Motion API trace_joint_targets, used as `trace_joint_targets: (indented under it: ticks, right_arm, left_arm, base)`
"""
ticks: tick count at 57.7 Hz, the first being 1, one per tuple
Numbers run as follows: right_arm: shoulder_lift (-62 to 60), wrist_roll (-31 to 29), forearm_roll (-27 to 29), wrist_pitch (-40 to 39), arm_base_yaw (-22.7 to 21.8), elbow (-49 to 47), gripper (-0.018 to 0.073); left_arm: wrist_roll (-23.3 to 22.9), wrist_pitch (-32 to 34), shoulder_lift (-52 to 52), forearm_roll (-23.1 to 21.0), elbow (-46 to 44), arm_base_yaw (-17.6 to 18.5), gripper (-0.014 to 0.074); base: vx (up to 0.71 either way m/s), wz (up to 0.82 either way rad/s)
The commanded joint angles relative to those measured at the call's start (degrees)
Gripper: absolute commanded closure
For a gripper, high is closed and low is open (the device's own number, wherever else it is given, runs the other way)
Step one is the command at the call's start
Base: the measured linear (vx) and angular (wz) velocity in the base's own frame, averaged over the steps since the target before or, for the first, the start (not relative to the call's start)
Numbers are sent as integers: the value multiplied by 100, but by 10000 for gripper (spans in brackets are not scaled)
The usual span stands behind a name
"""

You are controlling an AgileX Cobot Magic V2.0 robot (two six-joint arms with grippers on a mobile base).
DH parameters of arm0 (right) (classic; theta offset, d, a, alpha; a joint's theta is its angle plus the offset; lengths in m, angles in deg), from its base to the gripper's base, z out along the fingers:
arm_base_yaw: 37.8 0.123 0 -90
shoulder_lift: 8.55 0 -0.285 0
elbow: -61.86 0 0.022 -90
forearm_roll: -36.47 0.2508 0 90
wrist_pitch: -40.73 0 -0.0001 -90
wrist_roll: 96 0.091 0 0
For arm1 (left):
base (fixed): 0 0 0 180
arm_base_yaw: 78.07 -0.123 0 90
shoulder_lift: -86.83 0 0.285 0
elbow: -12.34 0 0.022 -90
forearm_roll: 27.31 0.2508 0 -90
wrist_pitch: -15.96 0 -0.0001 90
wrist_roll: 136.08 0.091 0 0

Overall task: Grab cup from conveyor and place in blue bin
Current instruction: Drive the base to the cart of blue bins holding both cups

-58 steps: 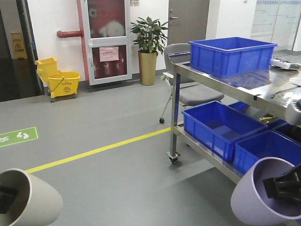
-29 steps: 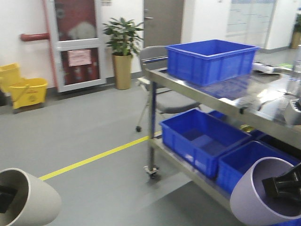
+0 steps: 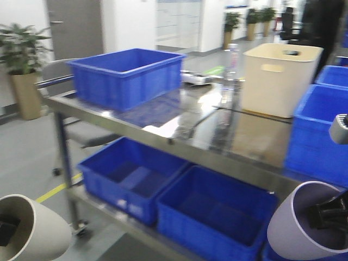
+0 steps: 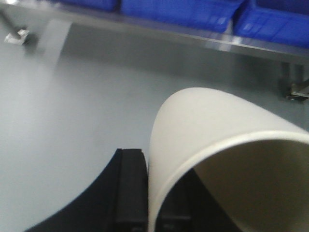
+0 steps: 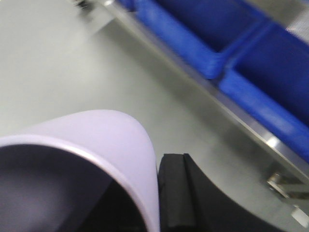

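My left gripper is shut on the wall of a cream cup at the bottom left. In the left wrist view one black finger presses the outside of that cup. My right gripper is shut on the wall of a lilac cup at the bottom right, and its outer finger lies against the cup. A deep blue bin stands on the steel cart's top. The conveyor is out of view.
A cream tub with handle cut-outs stands on the cart's top, beside another blue crate at the right edge. Blue shelf bins fill the lower shelf. A grey chair and a potted plant stand behind. Grey floor lies below both cups.
The front view has swung right: the cart now fills the frame and looks closer, the cream tub has come into view, the mop bucket and red cabinet are gone. Both cups stay gripped.
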Motion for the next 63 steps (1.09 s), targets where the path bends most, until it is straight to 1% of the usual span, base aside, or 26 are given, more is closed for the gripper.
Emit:
trace_joint_targets:
  ticks: [1, 21, 63]
  right_arm:
    - [-95, 3, -33, -319, -4, -184, 568]
    - [-95, 3, -33, -301, -4, -184, 568]
    - [-95, 3, -33, -301, -4, -184, 568]
  left_arm:
    - [-65, 335, -109, -144, -192, -2, 603]
    - [-65, 336, -109, -139, -192, -2, 603]
    - [-65, 336, -109, -139, -192, -2, 603]
  base:
    - [33, -79]
    - [30, -64]
    - [26, -39]
